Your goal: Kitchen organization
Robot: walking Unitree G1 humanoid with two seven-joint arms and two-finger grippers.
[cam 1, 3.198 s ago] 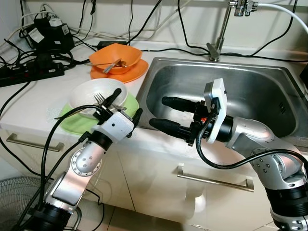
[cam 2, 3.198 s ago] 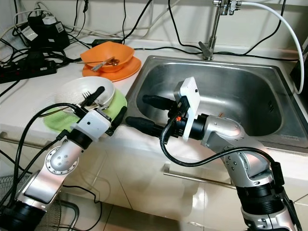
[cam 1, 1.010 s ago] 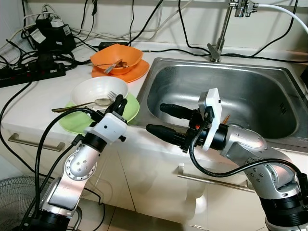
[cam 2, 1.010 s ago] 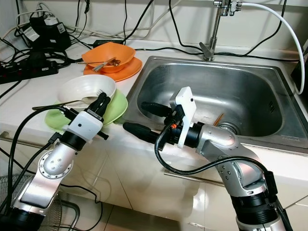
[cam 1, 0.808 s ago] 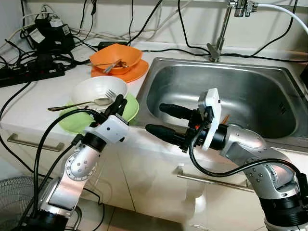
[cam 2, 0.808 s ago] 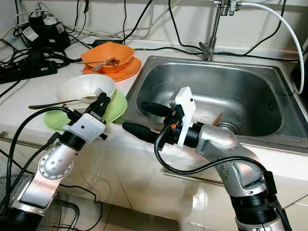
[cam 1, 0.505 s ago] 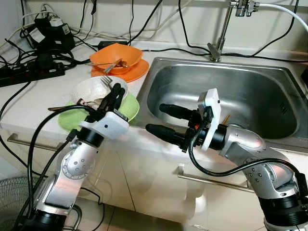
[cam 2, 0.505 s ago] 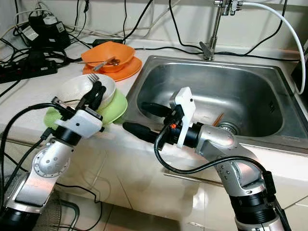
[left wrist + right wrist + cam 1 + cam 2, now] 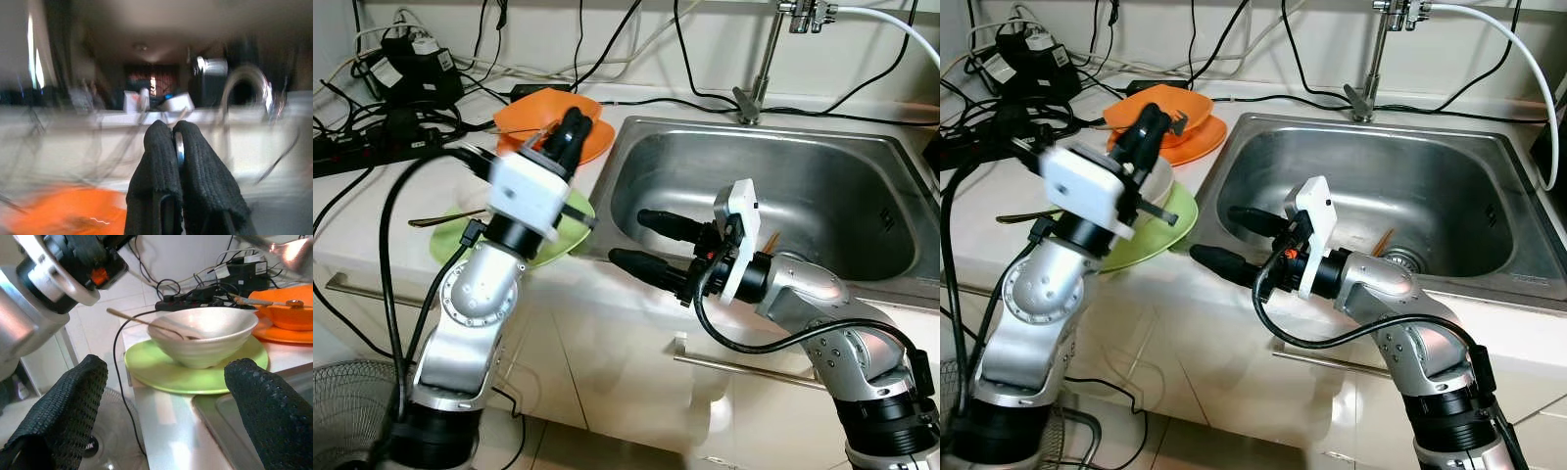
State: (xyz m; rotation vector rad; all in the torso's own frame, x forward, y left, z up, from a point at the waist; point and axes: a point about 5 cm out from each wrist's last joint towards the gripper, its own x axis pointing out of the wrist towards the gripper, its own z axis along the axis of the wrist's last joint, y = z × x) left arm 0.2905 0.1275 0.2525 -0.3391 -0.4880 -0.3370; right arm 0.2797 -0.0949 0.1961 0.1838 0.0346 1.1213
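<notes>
The left gripper (image 9: 573, 122) is raised above the desk (image 9: 372, 211), at about ten o'clock from the sink (image 9: 773, 186), and its jaws are pressed together on a fork (image 9: 1176, 120). In the left wrist view a thin strip of metal is seen pinched between the two black fingers (image 9: 161, 161), and in the right eye view the tines are seen standing out past the fingertips, over the orange bowl (image 9: 1170, 110). The fork is judged to be held high so that it can be carried clear of the stacked dishes, probably toward the sink at three o'clock.

A white bowl (image 9: 203, 335) is seated on a green plate (image 9: 195, 374) near the desk's front edge, with a long-handled spoon (image 9: 146, 323) left leaning in it; its handle is pointed toward nine o'clock. The orange bowl is rested on an orange plate (image 9: 597, 147) farther back, with a utensil lying in it.

The right gripper (image 9: 641, 240) is held over the sink's front rim with its jaws well apart and nothing between them, pointed at the white bowl. It is judged to be kept ready for the fork.
</notes>
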